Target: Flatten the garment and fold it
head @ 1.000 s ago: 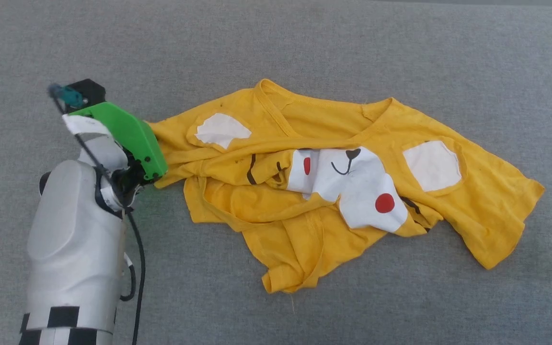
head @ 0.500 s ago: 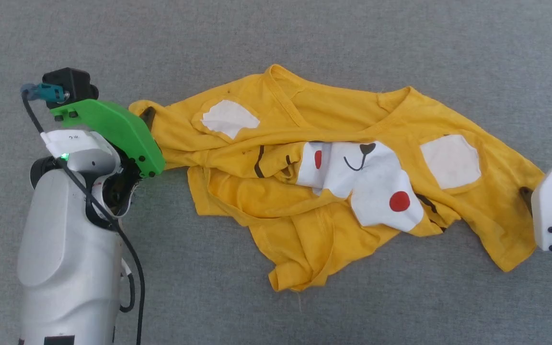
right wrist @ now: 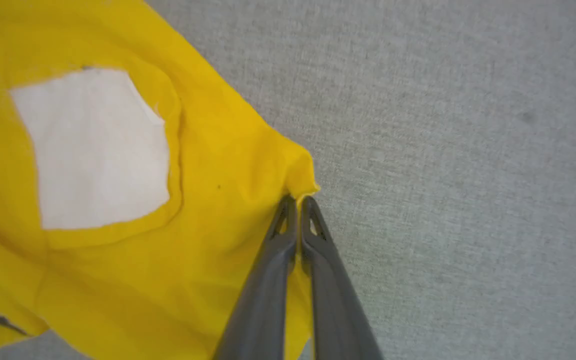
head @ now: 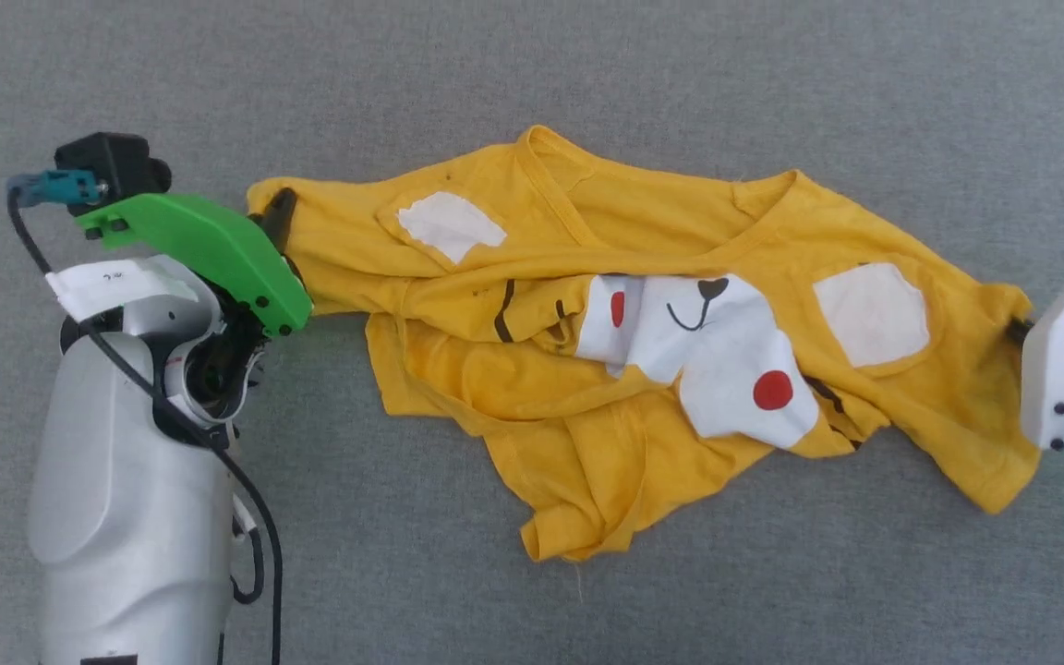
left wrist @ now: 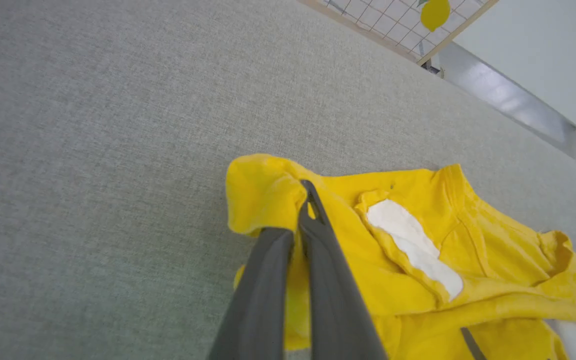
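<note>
- Well, nearest me, the left arm's pale forearm [head: 116,499] is rising over the grey fabric surface [head: 772,591].
- The garment [head: 587,462] is lying crumpled across the middle of that surface, print side up, its lower folds bunching closest.
- The left gripper [left wrist: 308,197] is pinching the garment's left end, fingers closed tight on a yellow fold.
- The right gripper [right wrist: 297,200] is clamping the right corner, fingers pressed together on the edge.
- Farthest off, the collar [head: 550,152] is lying open.
</note>
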